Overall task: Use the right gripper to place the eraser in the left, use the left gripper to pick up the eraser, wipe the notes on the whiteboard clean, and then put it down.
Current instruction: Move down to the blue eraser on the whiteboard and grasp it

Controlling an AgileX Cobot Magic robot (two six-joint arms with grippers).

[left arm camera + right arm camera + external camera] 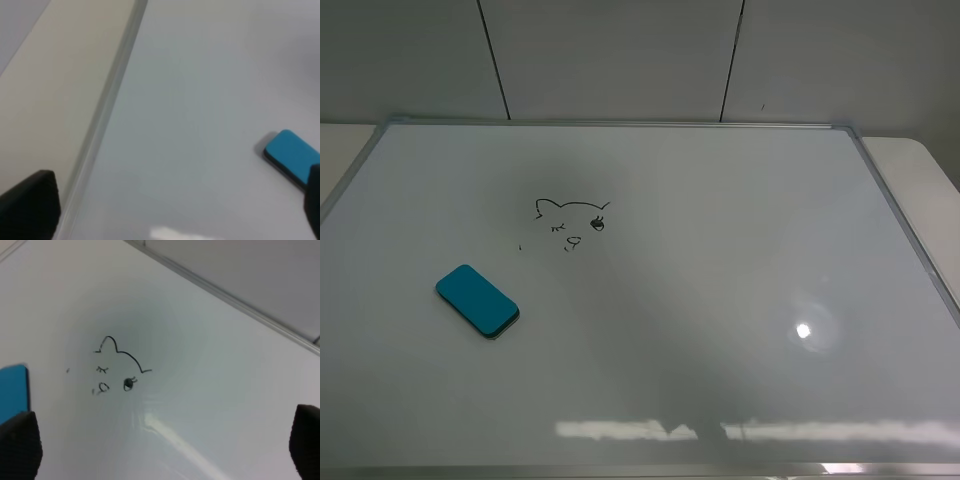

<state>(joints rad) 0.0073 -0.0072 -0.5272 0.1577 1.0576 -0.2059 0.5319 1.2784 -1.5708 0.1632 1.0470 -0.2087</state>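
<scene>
The teal eraser (477,300) lies flat on the left part of the whiteboard (740,230), below and left of the notes (570,222), a small cat-like face with stray dots. Neither arm shows in the exterior high view. In the left wrist view the left gripper (172,210) is open and empty above the board (200,90), with the eraser (292,157) off to one side by one fingertip (314,200). In the right wrist view the right gripper (162,445) is open and empty above the board, with the notes (117,365) ahead and the eraser's edge (12,390) by one fingertip (17,445).
The board's silver frame (105,115) borders a beige table surface (50,85) on the left; table also shows at the right (920,165). A grey panelled wall (620,60) stands behind. A lamp glare spot (804,330) sits on the board's right part.
</scene>
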